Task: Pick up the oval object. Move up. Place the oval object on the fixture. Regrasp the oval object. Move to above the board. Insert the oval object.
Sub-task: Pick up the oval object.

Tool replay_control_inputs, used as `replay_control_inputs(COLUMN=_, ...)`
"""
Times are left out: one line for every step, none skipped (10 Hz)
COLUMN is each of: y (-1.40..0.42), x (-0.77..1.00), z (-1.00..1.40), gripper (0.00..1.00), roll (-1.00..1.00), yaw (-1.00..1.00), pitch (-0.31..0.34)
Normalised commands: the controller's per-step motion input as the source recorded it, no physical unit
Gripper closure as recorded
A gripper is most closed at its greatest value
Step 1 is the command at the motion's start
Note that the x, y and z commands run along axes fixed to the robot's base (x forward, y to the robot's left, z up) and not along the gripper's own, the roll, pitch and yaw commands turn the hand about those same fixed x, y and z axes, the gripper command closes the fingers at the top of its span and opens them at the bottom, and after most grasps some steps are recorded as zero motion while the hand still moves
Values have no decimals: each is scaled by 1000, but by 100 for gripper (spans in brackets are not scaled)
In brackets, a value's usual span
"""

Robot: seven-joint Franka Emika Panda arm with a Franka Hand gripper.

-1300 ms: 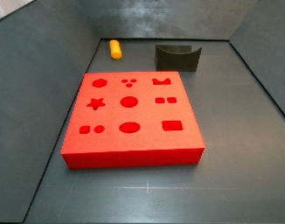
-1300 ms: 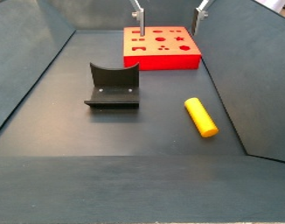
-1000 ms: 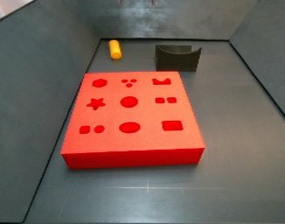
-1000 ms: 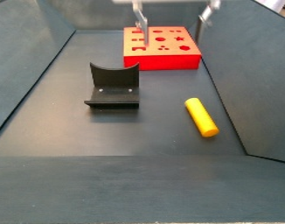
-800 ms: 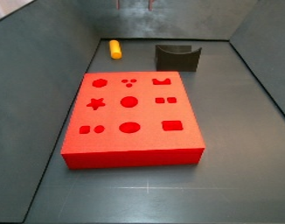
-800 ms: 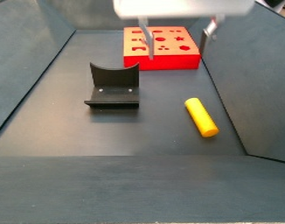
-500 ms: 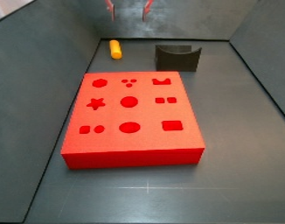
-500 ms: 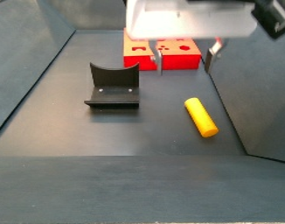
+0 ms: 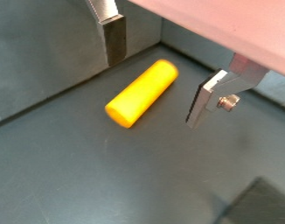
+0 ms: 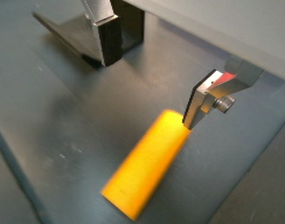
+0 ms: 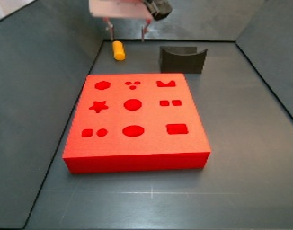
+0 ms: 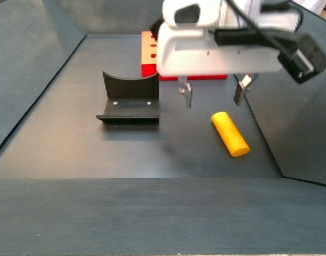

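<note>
The gripper (image 9: 156,74) hangs open above the oval object (image 9: 142,93), jaws straddling it, ready to descend and grasp.

Light is even and fairly soft in all four views, coming from overhead, with no hard glare. The grey floor (image 12: 112,150) takes a dull sheen, brighter toward the back wall in a side view. The hand (image 12: 213,95) hangs above the floor near the peg (image 12: 230,133), jaws apart, and throws only a faint, diffuse shadow. In one wrist view the peg (image 9: 142,93) is fairly sharp, in the other bright and blurred, while the pale housing at the frame edge is washed out and blurred. The board (image 11: 135,122) looks saturated, its cutouts shaded darker. The pictures are small and slightly grainy
</note>
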Motion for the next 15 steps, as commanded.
replay_control_inputs(y=0, x=-523, z=-809, gripper=0, roll=220, yaw=0, pitch=-143)
replay_control_inputs(y=197, x=-929, z=-651, gripper=0, roll=97, yaw=-20, pitch=-276)
replay_control_inputs(y=300, x=-940, z=-571, gripper=0, roll=30, yaw=-77, pitch=-287)
replay_control_inputs(y=163, x=-263, z=-329, gripper=0, roll=0, yaw=-66, pitch=-144)
replay_control_inputs(y=0, x=40, z=0, gripper=0, roll=0, yaw=-31, pitch=0)
replay_control_inputs(y=0, x=280, z=-114, gripper=0, roll=0, yaw=-123, pitch=23)
replay_control_inputs(y=46, x=534, z=-309, gripper=0, roll=16, yaw=-89, pitch=84)
replay_control_inputs(y=37, x=286, z=-240, gripper=0, roll=0, yaw=-86, pitch=34)
replay_control_inputs(y=0, x=3, z=-117, gripper=0, roll=0, yaw=-3, pitch=0)
replay_control_inputs(y=0, x=0, z=-37, gripper=0, roll=0, yaw=-49, pitch=0)
replay_control_inputs(y=0, x=-34, z=0, gripper=0, roll=0, yaw=0, pitch=0)
replay_control_inputs(y=-54, x=-474, z=0, gripper=0, roll=17, yaw=-231, pitch=0)
replay_control_inputs(y=0, x=-306, z=74, gripper=0, roll=-86, yaw=-154, pitch=-57)
replay_control_inputs(y=0, x=0, z=0, gripper=0, roll=-39, yaw=0, pitch=0)
replay_control_inputs(y=0, x=34, z=0, gripper=0, roll=-40, yaw=0, pitch=0)
